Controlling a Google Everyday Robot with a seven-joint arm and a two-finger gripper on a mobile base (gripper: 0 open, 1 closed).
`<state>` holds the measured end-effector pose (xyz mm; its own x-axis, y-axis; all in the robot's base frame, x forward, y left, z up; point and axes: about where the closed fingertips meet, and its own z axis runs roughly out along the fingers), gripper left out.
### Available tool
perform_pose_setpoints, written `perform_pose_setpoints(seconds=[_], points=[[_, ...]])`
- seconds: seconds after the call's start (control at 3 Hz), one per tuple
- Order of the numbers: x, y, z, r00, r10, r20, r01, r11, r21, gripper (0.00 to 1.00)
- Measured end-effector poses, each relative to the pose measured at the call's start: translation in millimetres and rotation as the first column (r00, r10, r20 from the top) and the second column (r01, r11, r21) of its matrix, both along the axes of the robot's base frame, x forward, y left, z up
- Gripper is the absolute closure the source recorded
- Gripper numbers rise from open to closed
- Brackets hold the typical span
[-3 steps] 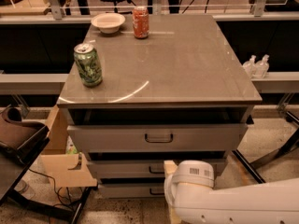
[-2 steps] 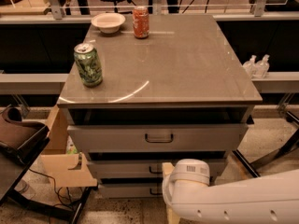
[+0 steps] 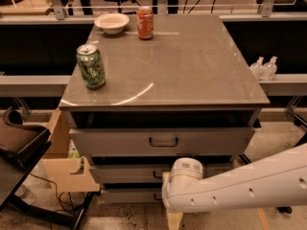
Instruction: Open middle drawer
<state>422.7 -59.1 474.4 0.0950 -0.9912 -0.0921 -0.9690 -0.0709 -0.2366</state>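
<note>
Tool (image 3: 183,172) at the arm's (image 3: 249,188) end sits low, against the middle drawer (image 3: 125,172) front, just right of its handle (image 3: 157,175). Cannot tell how far the tool is open or whether it holds anything.

The green drink can (image 3: 90,66) stands front-left on the grey cabinet top (image 3: 192,66). The gripper is partly hidden behind the white robot arm (image 3: 184,176), before the wide grey middle drawer (image 3: 124,173).

Grey-topped cabinet (image 3: 192,66) on speckled floor (image 3: 120,217), cardboard box (image 3: 62,171) at left.

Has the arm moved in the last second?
Yes. The arm's white joint shifted left and down across the middle drawer front; the gripper is partly hidden.
</note>
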Motion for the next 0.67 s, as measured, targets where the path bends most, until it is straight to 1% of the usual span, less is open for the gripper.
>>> perform_pose_setpoints(seconds=[0.33,0.67], points=[[5.4,2.2,-14.7,0.9995,0.003,-0.030,-0.004,1.000,-0.003,0.00],[16.9,2.7,-28.4,0.9985,0.007,-0.054,-0.007,1.000,-0.007,0.00]])
